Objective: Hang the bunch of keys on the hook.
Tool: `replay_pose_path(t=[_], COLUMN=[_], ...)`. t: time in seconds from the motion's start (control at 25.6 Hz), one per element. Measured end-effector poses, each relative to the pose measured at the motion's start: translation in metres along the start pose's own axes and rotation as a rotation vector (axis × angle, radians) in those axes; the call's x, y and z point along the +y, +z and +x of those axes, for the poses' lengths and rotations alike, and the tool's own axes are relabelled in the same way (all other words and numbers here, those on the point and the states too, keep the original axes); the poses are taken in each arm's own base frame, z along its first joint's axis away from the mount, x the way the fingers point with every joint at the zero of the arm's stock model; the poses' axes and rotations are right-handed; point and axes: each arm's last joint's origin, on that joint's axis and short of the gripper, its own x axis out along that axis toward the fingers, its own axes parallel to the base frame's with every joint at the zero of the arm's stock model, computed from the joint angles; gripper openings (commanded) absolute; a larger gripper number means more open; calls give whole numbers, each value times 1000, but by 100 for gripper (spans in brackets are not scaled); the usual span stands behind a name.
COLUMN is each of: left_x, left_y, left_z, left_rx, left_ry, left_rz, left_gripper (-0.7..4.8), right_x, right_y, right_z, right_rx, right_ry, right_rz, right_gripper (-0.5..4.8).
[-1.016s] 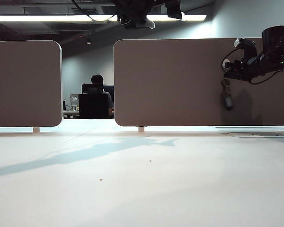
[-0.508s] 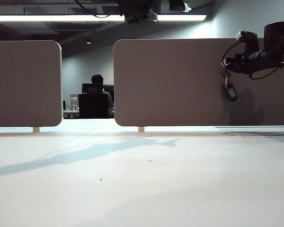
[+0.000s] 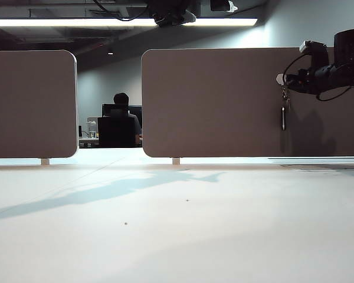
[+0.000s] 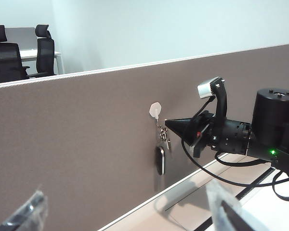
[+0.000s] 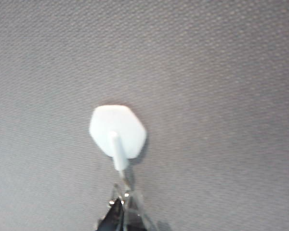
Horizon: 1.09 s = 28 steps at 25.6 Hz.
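Against the brown partition [image 3: 224, 100] the bunch of keys [image 4: 161, 151] hangs from the hook [image 5: 117, 130], right gripper [image 4: 169, 125] (jaws pressed together) just beside it, left gripper [image 4: 120, 209] spread wide.

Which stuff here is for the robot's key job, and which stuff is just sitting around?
For the job:
- bunch of keys, dangling just below the hook
- hook on the brown partition
- right end effector, shut, at the key ring

Just around:
- left end effector, open, back from the partition
- brown partition
- white table
- office chairs
- person sitting far behind
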Motion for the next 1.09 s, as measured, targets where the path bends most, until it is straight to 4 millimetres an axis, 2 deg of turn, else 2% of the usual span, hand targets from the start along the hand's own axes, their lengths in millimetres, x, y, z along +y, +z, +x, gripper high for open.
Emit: replay_pose_path(t=[0.59,0.63,0.66,0.74,0.78,0.82,0.94,1.09], left_x=[0,0,0,-1,-1,-1,-1,-1], left_y=[-2,-2,-3,-3,-3,-3,-2,9], left_z=[0,0,0,0,0,0,0,-6], left_rx=[19,23,27,28,27,27,28,17], left_ry=[-2,-2,-2,-3,-3,-3,-3,-1], left_rz=[-2,-2,-3,-3,-3,-3,-3,-2], left_gripper=[479,479,479,479,479,479,479,479], right_x=[-1,-1,-1,-1,-2,-3,-8,-6], right_y=[-8,-8,-8,-8,-8,-8,-7,-4], right_z=[1,1,1,1,1,0,-2,-3], right_rx=[37,37,37,36,35,34,31,49], right_ry=[-4,-4,-4,-12,-19,-24,-37,-23], right_rz=[20,20,20,19,19,18,18,26], right_gripper=[-3,29,82,241,296,326,328,319])
